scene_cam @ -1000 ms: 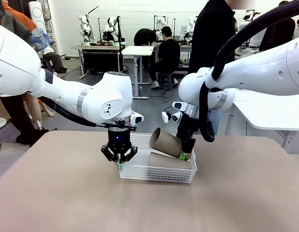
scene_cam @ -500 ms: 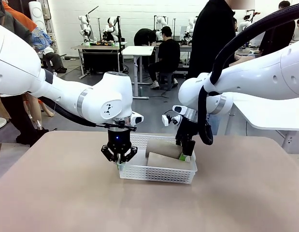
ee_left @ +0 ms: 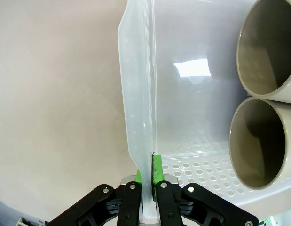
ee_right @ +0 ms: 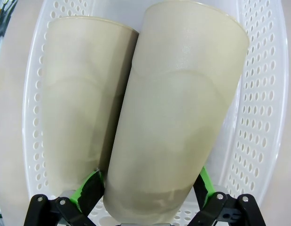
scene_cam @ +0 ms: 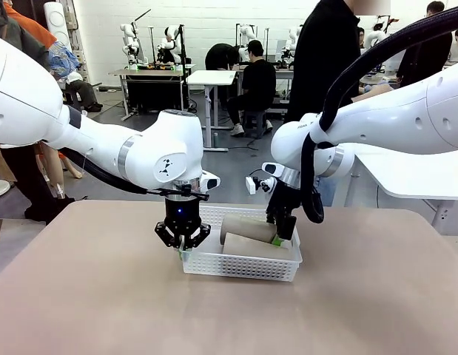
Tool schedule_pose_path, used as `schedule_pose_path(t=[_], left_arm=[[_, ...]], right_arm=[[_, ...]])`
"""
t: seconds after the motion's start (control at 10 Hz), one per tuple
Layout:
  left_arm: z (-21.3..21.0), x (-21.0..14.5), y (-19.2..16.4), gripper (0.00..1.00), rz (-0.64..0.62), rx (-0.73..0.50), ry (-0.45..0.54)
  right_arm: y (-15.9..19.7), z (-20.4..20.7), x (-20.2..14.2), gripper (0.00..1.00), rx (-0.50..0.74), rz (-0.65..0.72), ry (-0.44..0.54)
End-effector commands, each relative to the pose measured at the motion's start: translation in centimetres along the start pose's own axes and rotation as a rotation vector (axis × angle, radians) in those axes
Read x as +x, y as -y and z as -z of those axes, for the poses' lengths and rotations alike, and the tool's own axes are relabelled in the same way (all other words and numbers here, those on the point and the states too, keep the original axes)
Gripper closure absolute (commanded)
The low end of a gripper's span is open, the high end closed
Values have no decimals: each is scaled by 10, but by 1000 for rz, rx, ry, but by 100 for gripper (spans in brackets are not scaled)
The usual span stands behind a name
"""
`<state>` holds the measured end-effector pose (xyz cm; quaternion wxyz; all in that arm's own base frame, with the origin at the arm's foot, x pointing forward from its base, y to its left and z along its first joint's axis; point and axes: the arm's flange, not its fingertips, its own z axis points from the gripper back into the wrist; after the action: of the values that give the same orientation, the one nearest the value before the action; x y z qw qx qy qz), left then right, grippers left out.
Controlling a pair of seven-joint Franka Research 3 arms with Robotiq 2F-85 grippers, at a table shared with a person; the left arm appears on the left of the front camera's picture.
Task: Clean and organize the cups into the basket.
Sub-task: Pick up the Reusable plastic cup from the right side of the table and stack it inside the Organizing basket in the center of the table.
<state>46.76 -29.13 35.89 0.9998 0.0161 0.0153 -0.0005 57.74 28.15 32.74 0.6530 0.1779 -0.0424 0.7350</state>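
Note:
Two tan cups lie on their sides next to each other in the white basket: the far cup and the near cup. Their open mouths face my left gripper, which is shut on the basket's left rim. My right gripper hangs over the basket's right end, open. Its green pads stand on either side of one cup's base, and the other cup lies beside it.
The basket stands at the far middle of the beige table. A person in black stands behind the table's far edge. A white table is at the right, behind my right arm.
The right gripper lowered the tilted cup until it lay flat in the basket beside the other cup, then opened its jaws. The left gripper has kept still on the rim.

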Motion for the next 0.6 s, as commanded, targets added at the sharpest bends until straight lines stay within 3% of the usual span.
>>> schedule_pose_path(t=[0.0, 0.2, 0.5], left_arm=[[-1, 1, -2, 100, 7, 0, 2], [-1, 1, -2, 100, 7, 0, 2], [-1, 1, -2, 100, 7, 0, 2]], right_arm=[[0, 7, 3, 0, 2, -17, 44], [-11, -6, 7, 0, -19, -32, 80], [-61, -71, -11, 0, -77, -6, 257]])
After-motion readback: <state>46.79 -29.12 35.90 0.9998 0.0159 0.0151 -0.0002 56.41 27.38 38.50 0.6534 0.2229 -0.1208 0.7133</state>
